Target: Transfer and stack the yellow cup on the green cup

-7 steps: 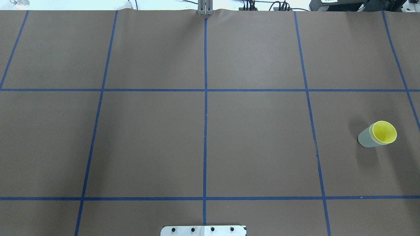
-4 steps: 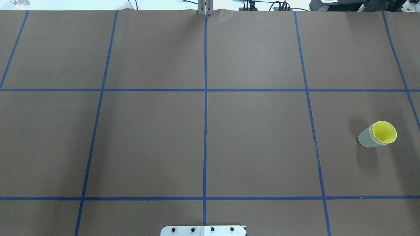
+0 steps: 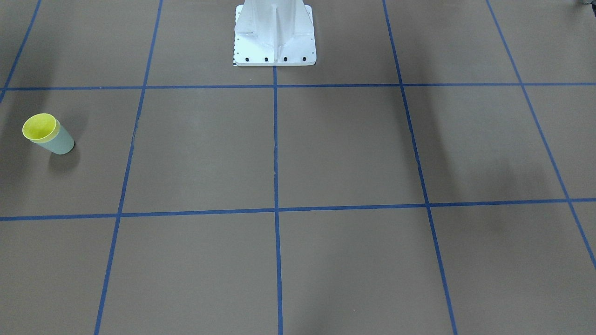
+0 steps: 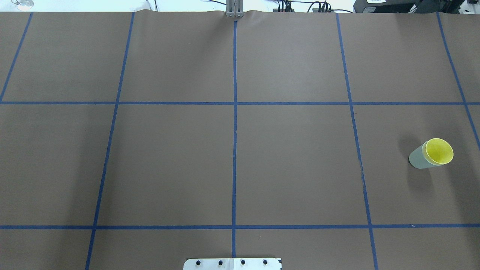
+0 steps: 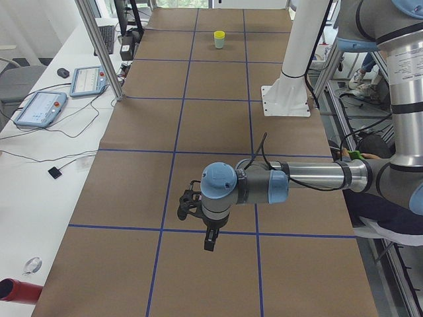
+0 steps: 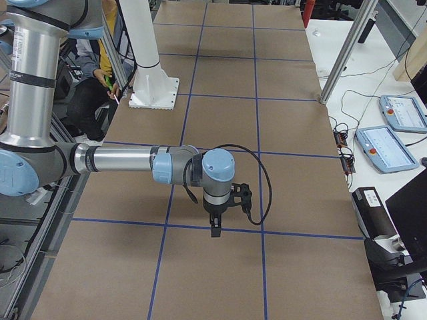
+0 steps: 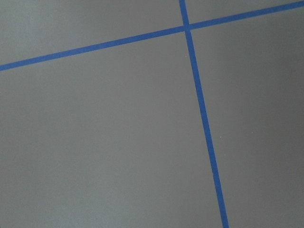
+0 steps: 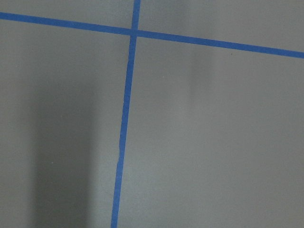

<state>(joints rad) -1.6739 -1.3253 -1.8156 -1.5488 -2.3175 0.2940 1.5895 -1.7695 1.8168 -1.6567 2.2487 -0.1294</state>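
The yellow cup (image 4: pixel 439 150), a small bright plastic tumbler with smooth tapered walls and a wider round rim, sits nested inside the green cup (image 4: pixel 417 159), a pale mint plastic tumbler of the same shape. Only the yellow rim and inside show above the green wall. The pair stands upright, mouth up, on the table (image 4: pixel 168 157), which is covered in matte brown paper marked into squares by blue tape lines (image 4: pixel 234 150).

In the exterior left view the stack lies well beyond the left hand (image 5: pixel 209 241), toward the table's far end. The left arm's silver forearm reaches level across the table, its blue-capped wrist bent so that the dark hand points straight down, high above the table. The right hand (image 6: pixel 215 228) hangs the same way from a level forearm, fingers pointing down, well above the table. For either hand, it cannot be told whether the fingers are parted or closed. Between the arms stands the white metal base (image 3: pixel 274 32), bolted flat.
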